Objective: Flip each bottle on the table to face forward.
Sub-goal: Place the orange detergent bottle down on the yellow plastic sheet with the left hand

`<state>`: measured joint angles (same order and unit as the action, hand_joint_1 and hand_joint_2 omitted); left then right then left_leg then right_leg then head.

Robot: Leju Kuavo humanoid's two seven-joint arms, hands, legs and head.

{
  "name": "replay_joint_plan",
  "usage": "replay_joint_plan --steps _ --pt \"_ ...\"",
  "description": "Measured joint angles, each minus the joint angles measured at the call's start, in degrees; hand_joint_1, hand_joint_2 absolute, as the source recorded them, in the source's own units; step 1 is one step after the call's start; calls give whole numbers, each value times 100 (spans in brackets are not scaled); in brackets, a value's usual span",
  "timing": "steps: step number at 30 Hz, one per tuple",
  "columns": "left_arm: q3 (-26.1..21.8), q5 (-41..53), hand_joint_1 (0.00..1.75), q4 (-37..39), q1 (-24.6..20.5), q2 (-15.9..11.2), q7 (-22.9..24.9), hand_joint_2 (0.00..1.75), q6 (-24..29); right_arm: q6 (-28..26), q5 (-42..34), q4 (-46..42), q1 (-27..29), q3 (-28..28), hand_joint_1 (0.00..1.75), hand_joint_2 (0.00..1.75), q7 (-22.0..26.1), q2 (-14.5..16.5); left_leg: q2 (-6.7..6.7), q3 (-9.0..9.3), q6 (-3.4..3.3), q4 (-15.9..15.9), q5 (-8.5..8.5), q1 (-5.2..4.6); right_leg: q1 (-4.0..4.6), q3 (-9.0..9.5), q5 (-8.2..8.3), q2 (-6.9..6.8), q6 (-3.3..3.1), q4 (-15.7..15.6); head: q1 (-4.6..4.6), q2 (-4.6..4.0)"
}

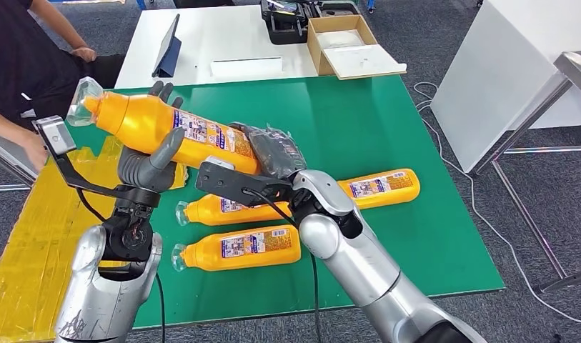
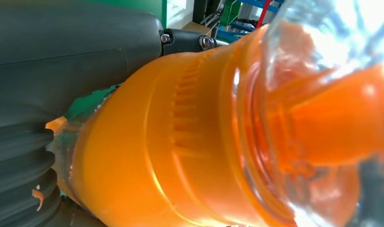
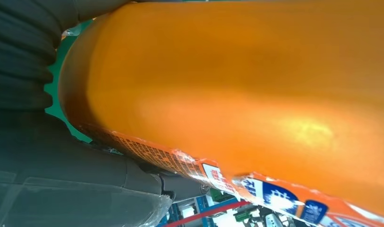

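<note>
I have one orange bottle [image 1: 166,128] lifted off the green surface [image 1: 387,121], held between both hands and tilted, its clear-capped neck pointing up and away from the robot's right arm. My left hand [image 1: 153,153] is open around the bottle near its shoulder, fingers [image 1: 162,91] stretched out past the far side and thumb on the near side. In the left wrist view the neck and clear cap [image 2: 322,94] sit right in front of the lens, with the grey thumb pressed against the body. My right hand [image 1: 273,153] grips the base end of the same bottle; part of the printed label [image 1: 209,132] shows on the body between the hands. In the right wrist view the orange body [image 3: 256,94] lies against the hand, label edge [image 3: 275,194] along one side.

Three more bottles lie flat on the green surface, all below the lifted bottle: one [image 1: 237,248] nearest the robot, one [image 1: 216,209] just behind it, and one [image 1: 380,187] beyond the right arm. All three show labels facing up.

A cardboard box [image 1: 351,46] sits on the white table beyond the green surface. A person's arm [image 1: 19,139] rests beside the lifted bottle's cap end.
</note>
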<state>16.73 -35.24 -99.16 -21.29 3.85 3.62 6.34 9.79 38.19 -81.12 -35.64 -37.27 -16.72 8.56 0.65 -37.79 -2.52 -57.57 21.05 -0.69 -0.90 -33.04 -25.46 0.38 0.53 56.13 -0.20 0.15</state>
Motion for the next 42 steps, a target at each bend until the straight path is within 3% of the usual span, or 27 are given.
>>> replay_joint_plan --steps 3,4,7,8,33,35,37,39,42 --pt "19 38 0 1 -1 0 -10 175 76 7 13 16 -1 -34 175 175 -3 46 -1 0 0 0 0 0 0 -1 0 0 0 0 -1 0" --pt "36 49 16 3 -1 1 -15 175 103 8 13 21 -1 -44 175 175 -4 61 -1 0 0 0 0 0 0 -1 0 0 0 0 -1 0" --pt "118 26 146 24 0 3 -32 175 169 3 -29 25 -11 -80 175 175 -16 83 0 0 0 0 0 1 0 -1 0 0 0 0 -2 0" --pt "149 11 174 32 -1 7 -45 175 187 -1 -61 25 -15 -87 175 175 -25 84 0 0 0 0 0 2 0 -1 0 0 0 0 -1 0" --pt "449 -46 175 155 100 140 -522 175 328 -309 -457 235 58 -198 175 175 76 -220 -2 1 0 -1 0 2 -1 -3 0 1 0 -1 -1 0" --pt "461 -56 175 155 137 140 -555 175 354 -337 -460 254 79 -224 93 175 88 -248 -2 1 0 0 0 2 -1 -3 0 1 0 -1 -1 0" --pt "466 -60 175 150 169 140 -584 175 372 -359 -466 274 91 -248 6 87 92 -284 -2 0 0 0 0 2 -1 -3 0 1 0 -1 -1 0" --pt "447 -54 175 103 202 131 -619 175 386 -403 -497 292 116 -267 0 0 124 -343 -2 0 0 0 0 2 -1 -2 0 1 0 -1 -1 0" --pt "293 -15 175 -68 236 80 -678 175 370 -451 -671 301 196 -233 0 0 198 -471 0 0 0 0 0 1 -1 -2 0 0 0 -1 -2 0"
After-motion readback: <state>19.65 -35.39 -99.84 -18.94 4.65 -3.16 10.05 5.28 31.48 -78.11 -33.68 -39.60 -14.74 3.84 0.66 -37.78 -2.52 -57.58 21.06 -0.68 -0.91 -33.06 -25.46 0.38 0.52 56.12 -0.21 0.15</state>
